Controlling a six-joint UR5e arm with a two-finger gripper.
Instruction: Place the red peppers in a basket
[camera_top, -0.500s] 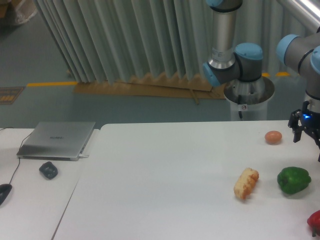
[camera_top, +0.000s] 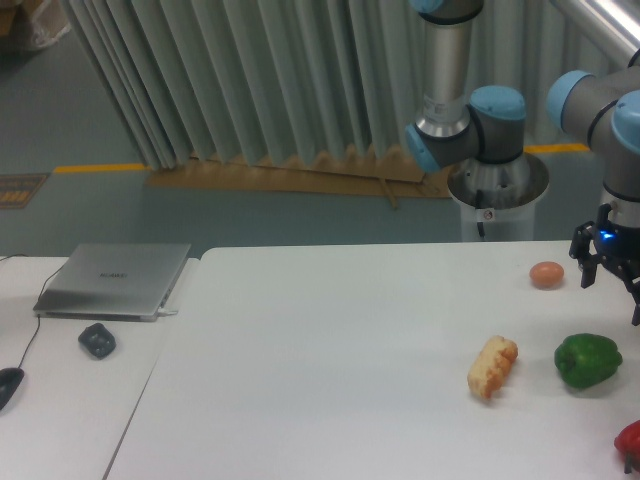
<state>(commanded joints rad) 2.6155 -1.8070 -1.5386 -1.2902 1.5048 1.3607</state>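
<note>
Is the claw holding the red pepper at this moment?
No. The red pepper lies on the table at the lower right edge of the picture, while the claw hangs apart from it, near the egg.

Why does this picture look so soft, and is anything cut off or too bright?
Fixed camera view: soft and slightly blurry throughout, with flat lighting and faint shadows. The red pepper is cropped by the right edge, as is the gripper, so its jaws are unclear. A bright metal bar glares at top right.

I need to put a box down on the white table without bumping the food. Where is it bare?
Bare: the table from its left edge to the bread roll. Crowded: the right side, with the egg-shaped thing, green pepper, red pepper at the frame edge and the gripper.
</note>
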